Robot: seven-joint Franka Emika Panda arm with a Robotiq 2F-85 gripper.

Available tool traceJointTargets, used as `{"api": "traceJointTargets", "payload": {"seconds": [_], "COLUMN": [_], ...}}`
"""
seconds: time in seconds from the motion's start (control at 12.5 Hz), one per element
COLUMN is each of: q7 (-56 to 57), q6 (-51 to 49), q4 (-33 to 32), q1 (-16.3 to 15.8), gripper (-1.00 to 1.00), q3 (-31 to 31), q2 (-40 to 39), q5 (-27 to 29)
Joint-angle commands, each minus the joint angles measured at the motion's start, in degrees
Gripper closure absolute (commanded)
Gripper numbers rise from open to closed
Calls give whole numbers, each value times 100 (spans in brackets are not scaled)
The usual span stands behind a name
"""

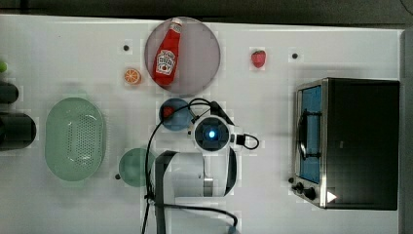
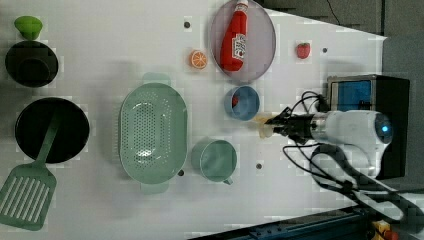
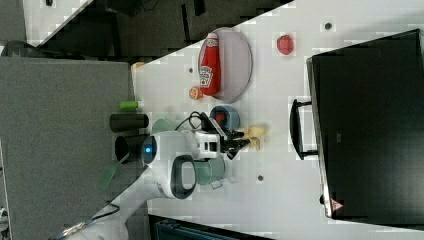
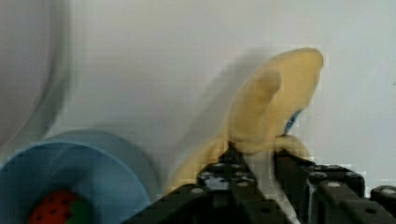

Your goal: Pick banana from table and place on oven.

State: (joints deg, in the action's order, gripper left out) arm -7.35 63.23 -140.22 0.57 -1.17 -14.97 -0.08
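Note:
My gripper (image 4: 254, 158) is shut on the pale yellow banana (image 4: 275, 107), whose stubby fingers stick out past the black fingertips above the white table (image 4: 163, 56). In the left view the banana (image 2: 262, 125) is at the gripper (image 2: 278, 123) tip, just beside the blue bowl (image 2: 242, 102). The right view shows the banana (image 3: 253, 133) between the gripper (image 3: 239, 140) and the oven (image 3: 370, 125). In the top view the arm's wrist (image 1: 212, 134) covers the banana; the oven (image 1: 365, 141), with its black top, stands at the top view's right.
A blue bowl (image 1: 175, 114) holding a strawberry sits close to the gripper. A ketchup bottle (image 1: 168, 51) lies on a grey plate, with an orange slice (image 1: 132, 76) and a strawberry (image 1: 258, 58) nearby. A green colander (image 1: 74, 138) and green cup (image 1: 135, 167) stand at the top view's left.

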Motion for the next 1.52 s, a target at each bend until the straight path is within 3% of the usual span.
{"api": "traceJointTargets", "payload": {"seconds": [0.08,0.4,0.64,0.96,1.28,1.52], "q7": [-228,-228,-171,1638,3154,4159], "q6": [-1203,-3812,-4795,-4567,-3781,-3034], "q4": [802,1960,2586,2782,2964,2988], "q1": [22,52,158,239,252,254], "gripper": [46,45,45,46,45,45], "q3": [-36,270,880,1958,3006,3427], "q2": [1299,2334,2521,2207,1439,774], "q5": [-14,-14,-58,-744,-761,-749]}}
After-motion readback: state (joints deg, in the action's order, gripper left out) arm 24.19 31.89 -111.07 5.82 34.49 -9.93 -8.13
